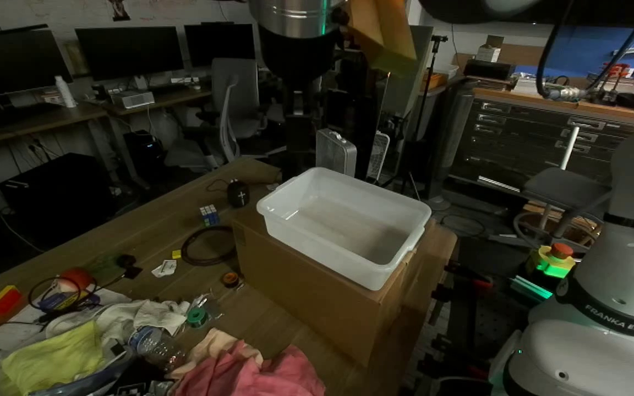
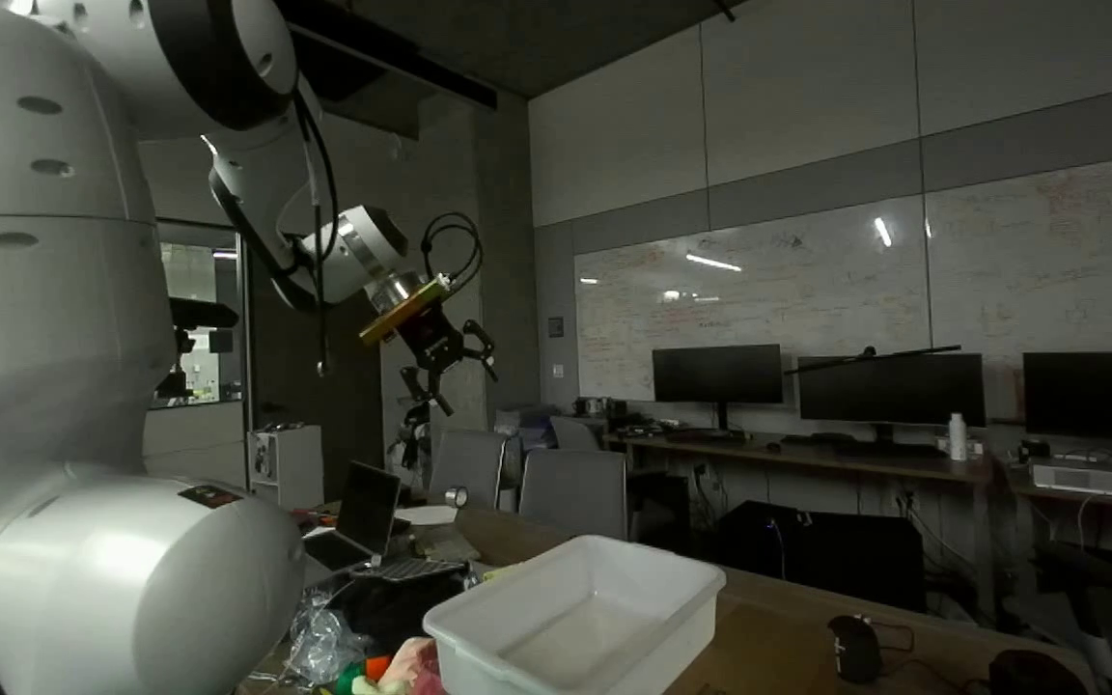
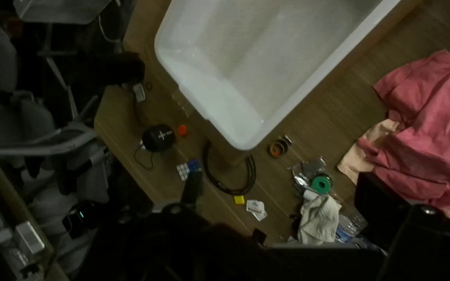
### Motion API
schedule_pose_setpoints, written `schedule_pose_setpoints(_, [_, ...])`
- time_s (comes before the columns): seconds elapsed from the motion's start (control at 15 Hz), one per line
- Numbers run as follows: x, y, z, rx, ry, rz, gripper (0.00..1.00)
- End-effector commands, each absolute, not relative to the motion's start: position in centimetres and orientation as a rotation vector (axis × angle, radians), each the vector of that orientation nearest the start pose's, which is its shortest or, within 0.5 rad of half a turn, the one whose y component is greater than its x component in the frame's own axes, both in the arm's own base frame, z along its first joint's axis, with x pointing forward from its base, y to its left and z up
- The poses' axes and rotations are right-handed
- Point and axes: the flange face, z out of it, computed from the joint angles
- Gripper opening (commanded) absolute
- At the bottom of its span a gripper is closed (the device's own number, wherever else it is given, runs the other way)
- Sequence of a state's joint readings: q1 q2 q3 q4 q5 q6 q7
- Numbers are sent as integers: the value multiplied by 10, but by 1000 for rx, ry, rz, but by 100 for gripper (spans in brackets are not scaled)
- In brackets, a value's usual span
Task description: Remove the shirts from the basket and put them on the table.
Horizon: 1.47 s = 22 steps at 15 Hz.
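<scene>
The basket is a white plastic tub (image 1: 317, 250) standing on a cardboard box (image 1: 306, 297) on the wooden table (image 1: 146, 231). No cloth shows inside it. It also shows in an exterior view (image 2: 672, 642) and the wrist view (image 3: 244, 66). A pink shirt (image 1: 262, 377) lies crumpled on the table over a peach cloth (image 1: 218, 344); the pink one also shows in the wrist view (image 3: 428, 128). A yellow cloth (image 1: 55, 357) and a white cloth (image 1: 160, 316) lie further along. My gripper (image 2: 470, 391) is raised high above the table, fingers wide apart, nothing between them; it also shows in the wrist view (image 3: 279, 185).
Near the box lie a Rubik's cube (image 1: 208, 215), a coiled black cable (image 1: 207, 261), a black round object (image 1: 238, 193) and an orange tape roll (image 1: 230, 279). A bottle (image 1: 154, 344) and a green roll (image 1: 197, 316) lie by the cloths. A laptop (image 2: 370, 507) stands on the table.
</scene>
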State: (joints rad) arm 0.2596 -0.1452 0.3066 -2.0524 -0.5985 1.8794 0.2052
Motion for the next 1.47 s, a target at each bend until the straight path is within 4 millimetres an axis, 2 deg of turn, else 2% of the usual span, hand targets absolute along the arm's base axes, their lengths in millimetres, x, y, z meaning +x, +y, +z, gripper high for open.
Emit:
schedule_pose_setpoints(0.0, [425,195,496,2582,476,246,100])
schedule_pose_setpoints(0.27, [385,159,474,2695,385,310,100])
schedule_pose_setpoints(0.53, [342,134,454,2718,290,386,100])
schedule_pose_setpoints(0.8, [314,112,442,2731,168,483,100])
schedule_pose_setpoints(0.93, [309,104,442,2727,120,531,100])
schedule_pose_setpoints(1.0, [319,108,456,2723,98,555,100])
schedule_pose_setpoints(1.13, [318,102,466,2717,58,622,100])
schedule_pose_setpoints(1.2, [319,105,454,2717,110,535,100])
schedule_pose_setpoints(1.4, [319,104,454,2710,105,534,100])
